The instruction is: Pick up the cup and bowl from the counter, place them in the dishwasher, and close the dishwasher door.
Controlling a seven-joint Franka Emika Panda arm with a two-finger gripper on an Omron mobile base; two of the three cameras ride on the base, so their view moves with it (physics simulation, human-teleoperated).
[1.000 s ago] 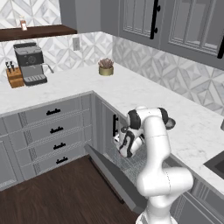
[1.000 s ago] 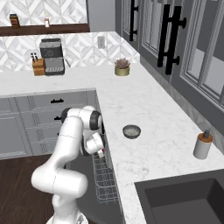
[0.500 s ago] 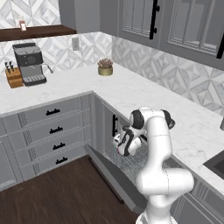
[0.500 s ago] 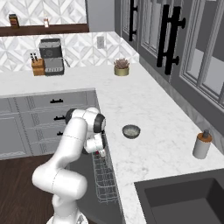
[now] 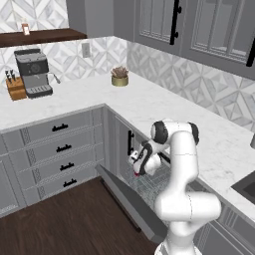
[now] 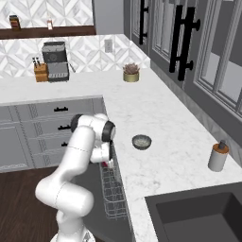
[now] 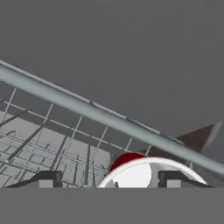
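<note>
The gripper (image 7: 107,178), open and no longer holding the cup (image 7: 131,173), should back away and leave it inside the dishwasher (image 5: 149,182) rack

The dishwasher door (image 5: 130,203) hangs open and slopes down toward the floor, so the way into the wire rack (image 6: 112,193) is from above.

In the hand view, the cup (image 7: 141,173) sits between the fingertips (image 7: 48,179) at 6 o'clock. A thick rack rail (image 7: 105,117) cuts across from 9 to 3 just past it. Thin wires fill the 7 to 9 side.

On the counter (image 6: 142,113), the bowl (image 6: 141,141) sits in open marble with room all round. The soap dispenser (image 6: 218,156) stands well off at its 3 o'clock and the plant pot (image 6: 131,73) far off at 12.
</note>
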